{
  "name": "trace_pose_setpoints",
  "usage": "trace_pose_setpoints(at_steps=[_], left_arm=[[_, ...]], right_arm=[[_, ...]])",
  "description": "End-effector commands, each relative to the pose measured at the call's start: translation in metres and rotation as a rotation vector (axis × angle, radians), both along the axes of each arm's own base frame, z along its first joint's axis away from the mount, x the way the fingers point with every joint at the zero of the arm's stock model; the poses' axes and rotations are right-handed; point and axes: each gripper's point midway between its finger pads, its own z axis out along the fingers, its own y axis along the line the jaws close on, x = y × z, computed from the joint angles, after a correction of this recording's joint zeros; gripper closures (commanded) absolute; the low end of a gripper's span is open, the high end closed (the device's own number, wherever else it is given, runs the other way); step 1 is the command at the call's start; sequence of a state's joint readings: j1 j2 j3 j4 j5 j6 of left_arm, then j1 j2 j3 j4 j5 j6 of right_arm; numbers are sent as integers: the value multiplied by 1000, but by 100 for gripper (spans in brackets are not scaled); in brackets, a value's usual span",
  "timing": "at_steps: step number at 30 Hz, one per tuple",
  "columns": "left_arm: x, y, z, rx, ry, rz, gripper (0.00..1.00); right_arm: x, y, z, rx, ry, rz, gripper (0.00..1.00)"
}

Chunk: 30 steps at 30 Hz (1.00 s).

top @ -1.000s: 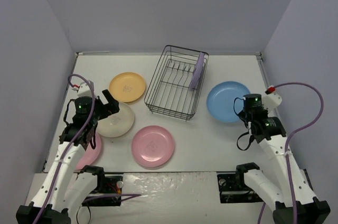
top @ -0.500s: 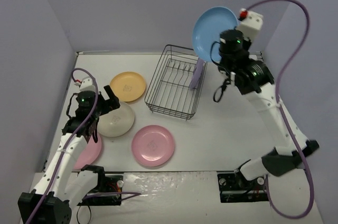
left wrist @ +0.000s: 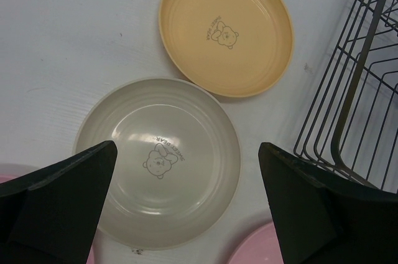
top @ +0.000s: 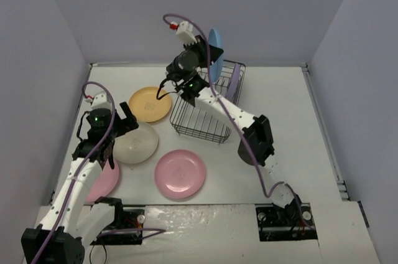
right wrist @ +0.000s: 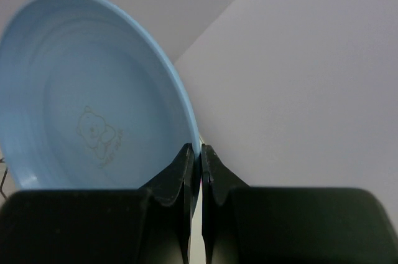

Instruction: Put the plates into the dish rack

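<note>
My right gripper (top: 207, 57) is shut on the rim of the blue plate (top: 216, 45) and holds it on edge in the air above the far end of the black wire dish rack (top: 198, 134). In the right wrist view the fingers pinch the blue plate (right wrist: 93, 102) at its rim. A lavender plate (top: 233, 86) stands in the rack at its right side. My left gripper (top: 127, 122) is open above the cream plate (left wrist: 163, 161). The yellow-orange plate (top: 150, 103) lies beyond the cream plate. One pink plate (top: 180, 172) lies in front of the rack. A second pink plate (top: 107, 180) is partly under my left arm.
The right arm stretches across the table's middle, with its elbow (top: 256, 142) right of the rack. Grey walls enclose the table on three sides. The rack's left wall (left wrist: 348, 96) is close to my left gripper's right finger.
The right arm lifted the blue plate off the table at the right, raised it high, then swung it left to above the rack's far end. The left arm barely moved.
</note>
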<state>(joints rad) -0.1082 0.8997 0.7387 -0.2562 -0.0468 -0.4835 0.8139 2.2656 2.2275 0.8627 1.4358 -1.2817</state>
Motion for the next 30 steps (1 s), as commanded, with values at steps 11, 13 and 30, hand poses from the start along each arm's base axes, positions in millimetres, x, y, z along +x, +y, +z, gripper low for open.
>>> trace_pose_setpoints(at_steps=[11, 13, 30], left_arm=[[12, -1, 28, -21, -100, -15, 3], [13, -1, 27, -21, -96, -15, 3], [15, -3, 24, -22, -97, -25, 3]], right_arm=[[-10, 9, -20, -46, 173, -81, 100], [-6, 11, -26, -102, 210, -71, 100], [25, -10, -71, -275, 362, -129, 100]])
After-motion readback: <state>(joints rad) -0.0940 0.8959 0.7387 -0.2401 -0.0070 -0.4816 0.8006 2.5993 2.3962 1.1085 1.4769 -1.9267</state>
